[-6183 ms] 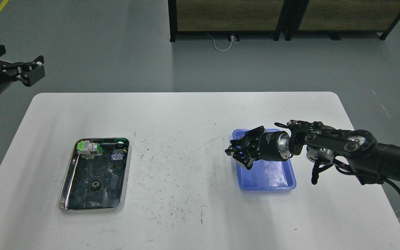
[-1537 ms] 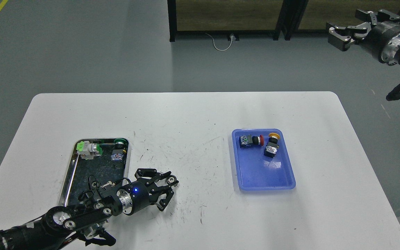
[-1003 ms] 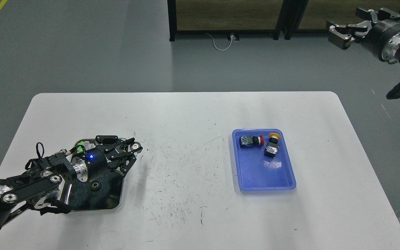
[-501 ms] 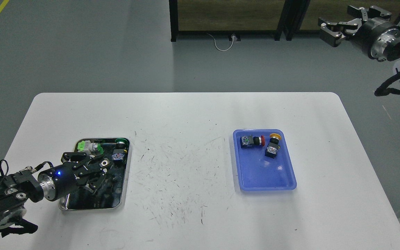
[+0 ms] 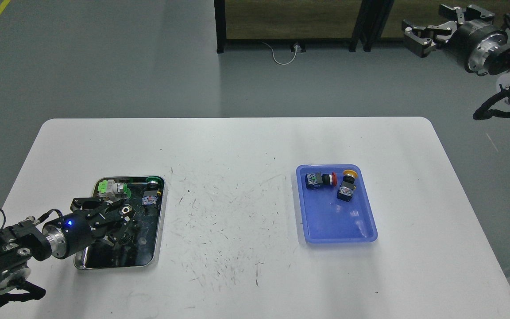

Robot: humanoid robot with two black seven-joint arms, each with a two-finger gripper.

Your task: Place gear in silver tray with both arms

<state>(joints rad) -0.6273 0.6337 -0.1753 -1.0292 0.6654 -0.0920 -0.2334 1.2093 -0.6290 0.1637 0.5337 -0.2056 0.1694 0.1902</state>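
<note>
The silver tray (image 5: 161, 221) lies on the left of the white table and has a dark reflective bottom. My left gripper (image 5: 121, 217) reaches in from the lower left and hovers low over the tray's middle. It is shut on a small round silver gear (image 5: 126, 209) at its fingertips. The gripper hides the tray bottom beneath it. My right gripper (image 5: 427, 22) is raised high at the top right, off the table, open and empty.
Green push-button parts (image 5: 113, 188) and a dark switch (image 5: 151, 195) lie at the silver tray's far end. A blue plastic tray (image 5: 348, 230) on the right holds a red-button switch (image 5: 321, 179) and a yellow-button switch (image 5: 347, 186). Dark cabinets stand behind the table.
My left gripper has carried the silver gear from above the table beside the tray to over the tray's middle and has sunk lower. My right arm has risen from low over the blue tray and moved away to the top right.
</note>
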